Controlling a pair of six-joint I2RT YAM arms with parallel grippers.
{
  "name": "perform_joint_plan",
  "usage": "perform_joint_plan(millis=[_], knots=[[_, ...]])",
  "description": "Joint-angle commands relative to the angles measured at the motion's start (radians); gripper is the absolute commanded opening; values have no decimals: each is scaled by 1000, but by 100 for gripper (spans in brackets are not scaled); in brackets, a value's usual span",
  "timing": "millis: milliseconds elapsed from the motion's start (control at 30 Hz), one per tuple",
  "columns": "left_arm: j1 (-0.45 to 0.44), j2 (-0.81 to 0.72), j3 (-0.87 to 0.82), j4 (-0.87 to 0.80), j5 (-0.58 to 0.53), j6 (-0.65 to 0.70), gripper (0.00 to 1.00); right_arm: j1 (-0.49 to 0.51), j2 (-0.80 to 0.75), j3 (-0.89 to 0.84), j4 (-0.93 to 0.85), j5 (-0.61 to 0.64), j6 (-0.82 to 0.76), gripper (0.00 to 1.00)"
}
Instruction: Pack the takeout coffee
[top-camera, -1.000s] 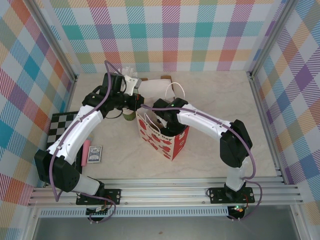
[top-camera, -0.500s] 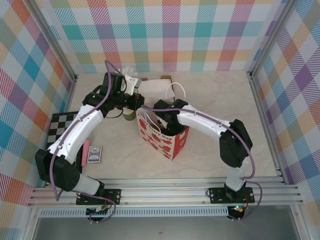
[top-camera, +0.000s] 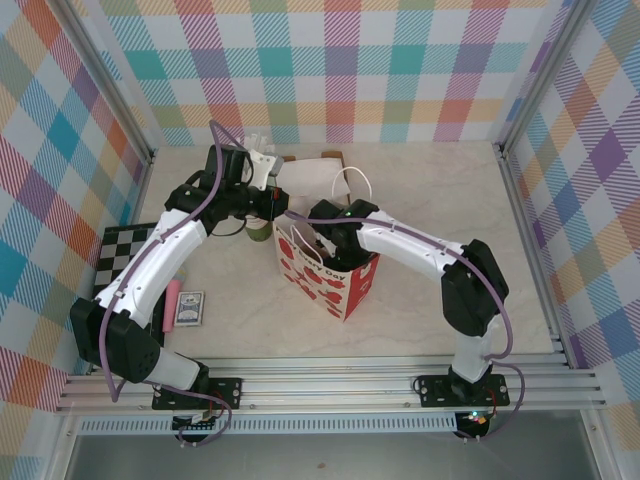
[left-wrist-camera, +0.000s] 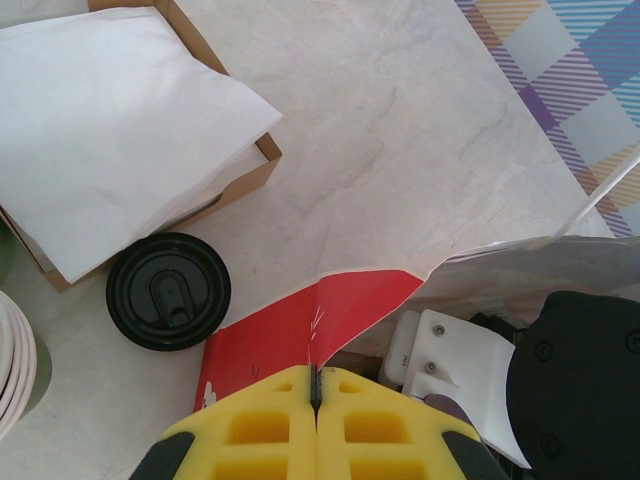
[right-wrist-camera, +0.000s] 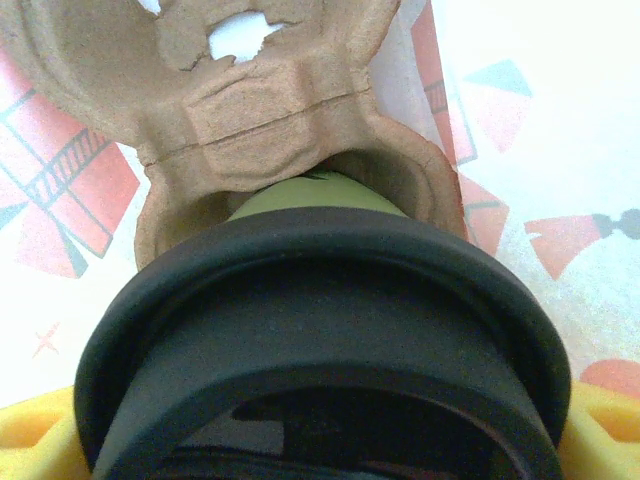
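Peering down past the right claw (right-wrist-camera: 320, 430), I see its yellow fingers (right-wrist-camera: 30, 440) spread wide and set against either side of the takeout coffee (right-wrist-camera: 320, 330), so it has the cup in hand, with the black lid (right-wrist-camera: 200, 300) uppermost. I'd judge the cup light but touchy: thin paper that dents under a hard squeeze, a snap-on lid that could pop, and perhaps liquid inside, so it wants holding upright by the wall just under the lid's rim. The coffee sits between the fingers, its green side pointing to 12 o'clock at a pulp cup carrier (right-wrist-camera: 260, 110); whether it touches I cannot tell. From above, the right claw (top-camera: 322, 228) is in the mouth of the red-and-white bag (top-camera: 335, 280) at mid-table. At the bag's 10 o'clock corner, the left claw (left-wrist-camera: 315, 395) is pinched closed on the rim.
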Motion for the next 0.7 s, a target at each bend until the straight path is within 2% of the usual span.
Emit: perform_joint_plan(millis=[0, 667], knots=[[14, -2, 28, -4, 16, -7, 0, -11, 45, -65, 14, -32, -14, 55], [14, 0, 30, -4, 17, -5, 0, -12, 74, -137, 55, -45, -13, 54]])
